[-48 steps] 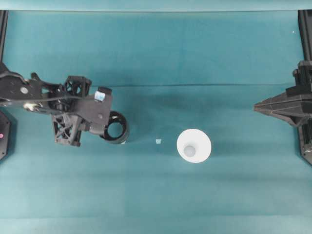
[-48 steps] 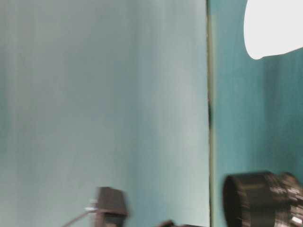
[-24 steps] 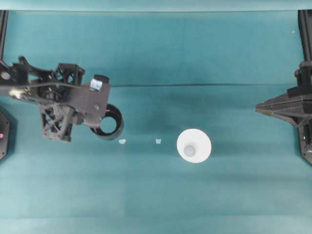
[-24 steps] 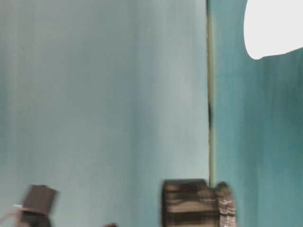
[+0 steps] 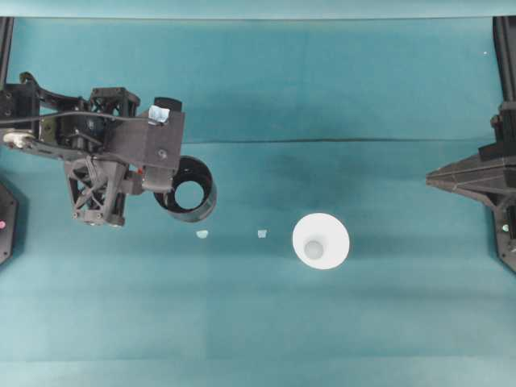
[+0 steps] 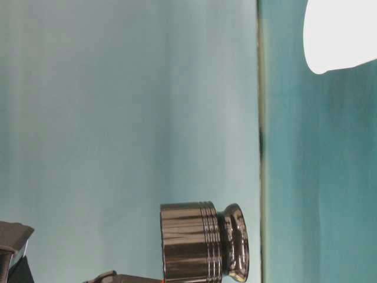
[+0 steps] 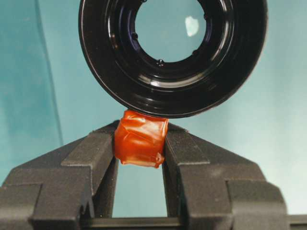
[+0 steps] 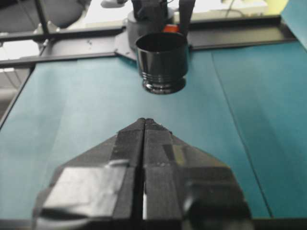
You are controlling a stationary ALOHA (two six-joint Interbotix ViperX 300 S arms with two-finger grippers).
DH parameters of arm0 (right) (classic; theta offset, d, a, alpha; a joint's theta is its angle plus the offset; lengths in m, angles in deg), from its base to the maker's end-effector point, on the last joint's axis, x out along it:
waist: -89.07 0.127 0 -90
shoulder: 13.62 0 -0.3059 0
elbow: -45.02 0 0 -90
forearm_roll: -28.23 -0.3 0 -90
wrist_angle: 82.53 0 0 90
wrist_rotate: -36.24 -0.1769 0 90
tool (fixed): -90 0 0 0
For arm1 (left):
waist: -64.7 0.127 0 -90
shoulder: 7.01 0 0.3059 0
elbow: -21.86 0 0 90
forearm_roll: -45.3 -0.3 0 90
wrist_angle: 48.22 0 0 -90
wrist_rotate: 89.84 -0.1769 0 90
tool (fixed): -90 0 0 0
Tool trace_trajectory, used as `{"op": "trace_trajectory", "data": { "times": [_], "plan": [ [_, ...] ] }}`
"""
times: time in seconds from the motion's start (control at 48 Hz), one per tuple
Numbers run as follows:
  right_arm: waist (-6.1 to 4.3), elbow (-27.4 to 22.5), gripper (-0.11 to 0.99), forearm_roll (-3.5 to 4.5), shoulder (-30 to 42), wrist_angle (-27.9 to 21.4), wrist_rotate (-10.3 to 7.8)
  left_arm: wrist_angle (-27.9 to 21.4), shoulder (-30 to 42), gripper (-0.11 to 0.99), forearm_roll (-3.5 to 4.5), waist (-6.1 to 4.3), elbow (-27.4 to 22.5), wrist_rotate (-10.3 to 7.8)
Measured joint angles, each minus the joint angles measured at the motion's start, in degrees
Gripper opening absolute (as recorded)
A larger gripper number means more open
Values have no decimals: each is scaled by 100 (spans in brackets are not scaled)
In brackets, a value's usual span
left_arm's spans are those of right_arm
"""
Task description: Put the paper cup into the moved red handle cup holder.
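The left gripper point(image 7: 140, 143) has its jaws closed on the red-orange handle tab point(image 7: 140, 138) of the red handle cup holder point(image 7: 172, 57), pinching the tab from both sides. In the left wrist view the holder's glossy black ring sits at the top of the frame, just beyond the jaws, and the teal table point(image 7: 268, 124) shows straight through its open middle; nothing is inside it. In the table-level view the holder point(image 6: 203, 242) is lifted clear of the table's surface, its ribbed body and flared foot hanging in air. In the overhead view the left gripper point(image 5: 157, 173) is at the upper left and the holder point(image 5: 185, 189) sits just right of it, left of centre.

The right gripper point(image 8: 145, 120) has its jaws pressed together with nothing between them. In the overhead view it point(image 5: 431, 179) points inward from the right edge.

The paper cup point(image 5: 321, 240) stands upright on the table point(image 5: 258, 322) right of centre in the overhead view, empty, well apart from both grippers. Two small pale scraps point(image 5: 202, 235) point(image 5: 262, 234) lie on the table between the holder and the cup.
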Motion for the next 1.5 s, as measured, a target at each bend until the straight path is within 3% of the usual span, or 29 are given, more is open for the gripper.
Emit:
{"op": "trace_trajectory", "data": {
  "times": [0.167, 0.5, 0.667, 0.875, 1.042, 1.334, 1.5],
  "plan": [
    [0, 0, -11, 0, 0, 0, 0, -9, 141, 29, 0, -26, -246, 9],
    [0, 9, -11, 0, 0, 0, 9, 18, 1274, 29, 0, -62, -1301, 9],
    [0, 0, -11, 0, -9, 0, 9, 9, 1635, 29, 0, -79, -1582, 9],
    [0, 0, -11, 0, -18, -26, 0, 88, 1670, 29, 0, -79, -1547, 9],
    [0, 0, -11, 0, -9, -26, 9, 729, 1775, 29, -9, -88, -1143, 35],
    [0, 9, -11, 0, -18, -35, 0, 1134, 2109, 29, 0, -325, -765, 255],
    [0, 9, -11, 9, -9, -35, 0, 1371, 2250, 29, 0, -378, -738, 325]
  ]
}}
